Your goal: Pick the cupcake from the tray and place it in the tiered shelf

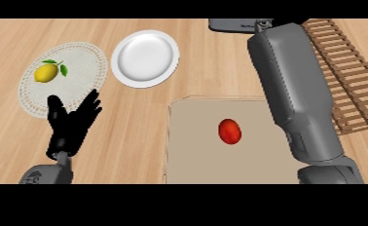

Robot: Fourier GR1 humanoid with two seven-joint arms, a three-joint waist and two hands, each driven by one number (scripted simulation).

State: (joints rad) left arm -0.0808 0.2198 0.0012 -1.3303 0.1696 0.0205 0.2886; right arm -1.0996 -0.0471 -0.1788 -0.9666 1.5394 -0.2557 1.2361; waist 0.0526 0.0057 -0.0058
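Two hands show on my feed. The left hand (70, 122) is at the lower left over the worktop (201, 74), fingers straight, spread wide and pointing up, at rest and holding nothing. Just beyond its fingertips lies a pale round placemat (79, 59) with a yellow lemon (46, 72) on it. Farther out, to that hand's right, sits a white plate (146, 58).

The cupcake (229, 131), which from up here shows only as a red oval, lies on the beige tray (201, 161), well to the right of the left hand and apart from it.

My right forearm (295, 93) stretches past the tray's right edge toward the far side. The right hand (264, 24) is mostly cut off at the view's top, so I cannot tell how it is set. The cupcake lies well back from that hand, nearer me, left of the forearm. The slatted wooden tiered shelf (345, 74) lies just right of the forearm.
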